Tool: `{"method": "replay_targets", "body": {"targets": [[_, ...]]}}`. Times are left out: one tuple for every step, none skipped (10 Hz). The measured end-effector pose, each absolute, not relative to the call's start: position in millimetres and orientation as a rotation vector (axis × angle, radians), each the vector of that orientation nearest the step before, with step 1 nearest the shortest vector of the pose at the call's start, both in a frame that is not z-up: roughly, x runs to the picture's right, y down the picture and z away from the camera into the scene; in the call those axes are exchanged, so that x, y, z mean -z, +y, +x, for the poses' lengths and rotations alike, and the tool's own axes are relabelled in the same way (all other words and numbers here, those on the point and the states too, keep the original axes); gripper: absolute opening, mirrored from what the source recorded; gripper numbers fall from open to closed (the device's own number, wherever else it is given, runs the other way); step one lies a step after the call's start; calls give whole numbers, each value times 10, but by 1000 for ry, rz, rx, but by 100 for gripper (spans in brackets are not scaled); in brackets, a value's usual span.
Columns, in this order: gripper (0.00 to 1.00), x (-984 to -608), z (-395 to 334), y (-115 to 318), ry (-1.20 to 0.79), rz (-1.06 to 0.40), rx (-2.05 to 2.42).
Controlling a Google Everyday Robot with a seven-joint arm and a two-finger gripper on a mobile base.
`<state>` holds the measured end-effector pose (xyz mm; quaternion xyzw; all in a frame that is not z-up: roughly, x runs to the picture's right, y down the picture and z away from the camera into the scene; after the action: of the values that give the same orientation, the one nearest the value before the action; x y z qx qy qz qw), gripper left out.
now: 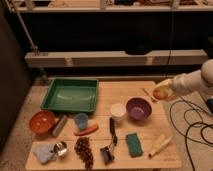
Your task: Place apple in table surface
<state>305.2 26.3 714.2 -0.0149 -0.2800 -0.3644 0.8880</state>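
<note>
Table surface point(112, 92): light tan planks, rectangular, carries everything below except the apple.

Tray point(70, 95): green plastic, back left of table. Interior looks bare; only glare on its floor.

Arm point(192, 82): white, enters from right edge and reaches left toward the table's right rim.

Purple bowl point(138, 108): right of centre. Nothing discernible inside.

Orange bowl point(41, 121): left edge, in front of tray. Contents not discernible.

Grapes point(84, 150): dark bunch, front centre-left, lying directly on the planks.

Green sponge point(133, 144): front, right of centre.

Carrot point(86, 131): red-orange, lying flat just in front of blue cup.

Black tool point(110, 142): handle runs front to back between grapes and sponge; type cannot be told.

Pale long object point(160, 145): front right corner, lying on a diagonal; identity unclear.

White cup point(118, 111): just left of purple bowl, touching or nearly so. Inside reads plain white.

Blue cup point(81, 120): upright, right of orange bowl. Contents not visible.

Can point(59, 125): grey, on its side between orange bowl and blue cup.

Blue cloth point(43, 153): crumpled, front left corner.

Metal cup point(60, 148): small, shiny, just right of cloth.

Gripper point(164, 91): at table's right edge, behind and to the right of purple bowl, nearly shut, with the apple at its tips.

Apple point(161, 93): yellow-orange, small, held in gripper above the right rim, apart from purple bowl; whether it touches the planks cannot be told.
</note>
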Motion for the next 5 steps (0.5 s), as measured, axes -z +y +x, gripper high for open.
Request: {"method": "replay_targets", "body": {"targets": [[0,-7023,3144,419,-553,-54,749],[0,-6886,3239,575,-486,-64,727],[0,-6795,3336,680,-440,-64,705],[0,-6729,3390,743,-408,-63,692],[0,-6709,3396,768,-397,-62,689]]}}
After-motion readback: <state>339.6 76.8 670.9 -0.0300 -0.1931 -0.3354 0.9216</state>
